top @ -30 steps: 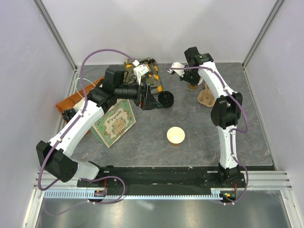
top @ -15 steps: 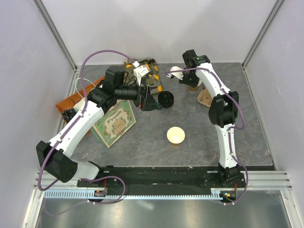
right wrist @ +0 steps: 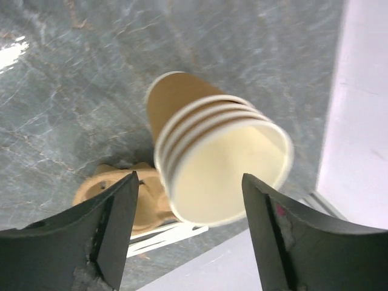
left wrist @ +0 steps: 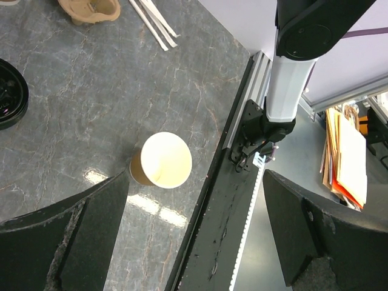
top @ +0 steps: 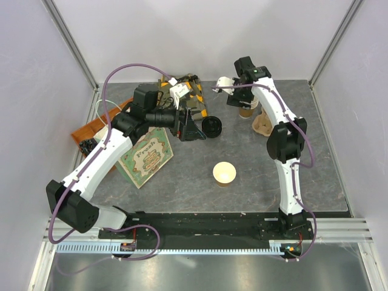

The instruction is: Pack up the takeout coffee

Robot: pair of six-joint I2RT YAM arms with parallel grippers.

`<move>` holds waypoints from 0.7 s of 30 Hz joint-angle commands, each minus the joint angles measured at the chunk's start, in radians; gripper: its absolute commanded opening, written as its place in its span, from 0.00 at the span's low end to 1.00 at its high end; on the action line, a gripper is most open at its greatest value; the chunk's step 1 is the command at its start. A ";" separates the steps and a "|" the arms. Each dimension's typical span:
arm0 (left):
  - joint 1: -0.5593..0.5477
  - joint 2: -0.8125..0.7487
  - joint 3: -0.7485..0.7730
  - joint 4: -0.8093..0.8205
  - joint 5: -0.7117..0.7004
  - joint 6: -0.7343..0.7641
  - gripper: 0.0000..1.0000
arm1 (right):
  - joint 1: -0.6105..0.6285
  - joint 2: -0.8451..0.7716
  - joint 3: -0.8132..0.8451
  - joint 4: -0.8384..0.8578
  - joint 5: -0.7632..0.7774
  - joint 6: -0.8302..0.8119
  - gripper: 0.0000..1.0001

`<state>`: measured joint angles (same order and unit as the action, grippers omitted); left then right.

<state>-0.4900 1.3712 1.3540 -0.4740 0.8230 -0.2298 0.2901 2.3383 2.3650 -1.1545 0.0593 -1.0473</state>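
Cup: upright, mouth up, no lid on it, mid-table, touching nothing
Left claw: wide open, empty; cup lies nearward and right of it; the nearer arm
Right claw: jaws apart astride the stack at the far side, well apart from cup

Top external camera: high behind the arm bases, looking steeply down over the whole table. Left wrist camera: mid height, looking down at the lone open cup, shared with the top view. Right wrist camera: close above the cup stack.
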 commanded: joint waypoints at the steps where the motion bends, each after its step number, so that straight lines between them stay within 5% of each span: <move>1: 0.007 -0.015 0.046 0.014 -0.002 0.035 1.00 | 0.000 -0.135 0.076 0.048 -0.024 0.021 0.79; 11: 0.007 0.022 0.278 -0.112 -0.315 0.172 1.00 | 0.000 -0.361 0.017 0.096 -0.243 0.262 0.98; 15: 0.008 0.005 0.329 -0.123 -0.491 0.274 1.00 | 0.004 -0.428 -0.059 0.092 -0.398 0.429 0.98; 21: 0.008 -0.034 0.448 -0.147 -0.547 0.447 1.00 | 0.012 -0.476 -0.248 0.153 -0.529 0.615 0.92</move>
<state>-0.4850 1.3849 1.7157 -0.6083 0.3702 0.0414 0.2916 1.8507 2.2234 -1.0466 -0.3294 -0.6075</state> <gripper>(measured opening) 0.994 0.959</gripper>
